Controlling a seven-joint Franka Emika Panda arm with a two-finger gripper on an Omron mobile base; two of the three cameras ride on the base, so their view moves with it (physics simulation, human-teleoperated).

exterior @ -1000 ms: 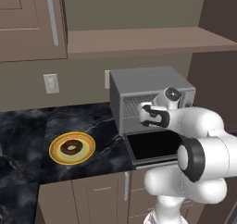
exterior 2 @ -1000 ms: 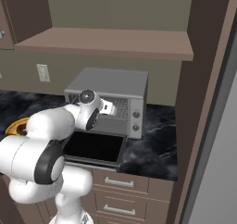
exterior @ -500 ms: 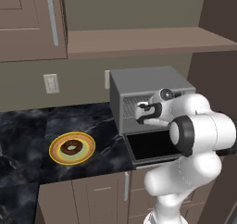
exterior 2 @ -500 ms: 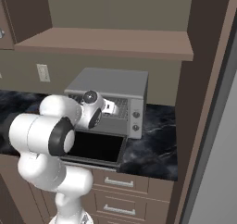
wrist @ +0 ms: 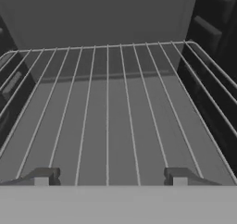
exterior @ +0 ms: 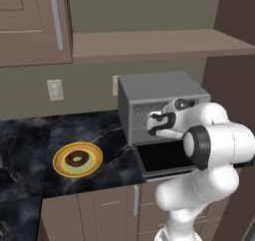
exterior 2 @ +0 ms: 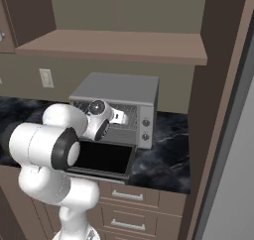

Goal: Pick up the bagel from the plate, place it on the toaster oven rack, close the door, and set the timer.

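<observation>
— Left base view: what changed?
— The arm's big elbow joint has swung higher; the gripper (exterior: 151, 125) stays at the toaster oven (exterior: 162, 105) mouth. One bagel (exterior: 76, 159) lies on one plate (exterior: 64, 167), well left.
— Right base view?
— One door (exterior 2: 101, 159) lies open and flat; two knobs (exterior 2: 145, 129) show.
— Hand view?
— The rack (wrist: 109, 112) lies bare below; the fingertips (wrist: 42, 176) stand wide apart, empty.

Lighting: even, soft, no glare. Oven interior (wrist: 115, 15) dim and grey. Render slightly soft; faint shadow beneath shelf (exterior: 159, 43).
</observation>
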